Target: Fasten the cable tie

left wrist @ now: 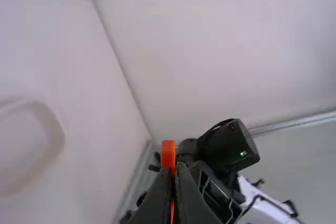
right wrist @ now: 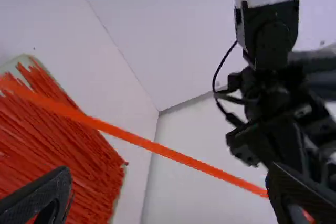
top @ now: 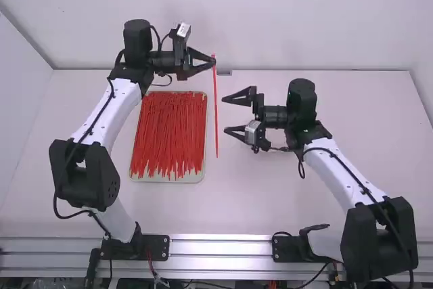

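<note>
**White table, one tie held clear beside the tray**

White tabletop (top: 304,187) and bare white walls make up the scene, with a flat tray (top: 166,179) near the left arm carrying a thick pile of red cable ties (top: 170,133). A single cable tie (top: 216,106) hangs straight along the tray's edge on the side facing the right arm, its upper end above the tray's far corner and its tip well above the table.

The left gripper (top: 206,62) has its fingers pressed together on that upper end. In the left wrist view the tie's square head (left wrist: 168,153) stands just proud of the closed fingertips (left wrist: 160,192). Pinching it there probably leaves the whole strap free to bend.

The right gripper (top: 224,114) sits just beyond the hanging tie, away from the tray, with its fingers spread wide. In the right wrist view the strap (right wrist: 157,148) runs across the gap between the fingers (right wrist: 37,198) without touching them. That opening likely lines it up to catch the tail and bring it round to the head. No loop is formed yet, so the fastening looks barely begun.
</note>
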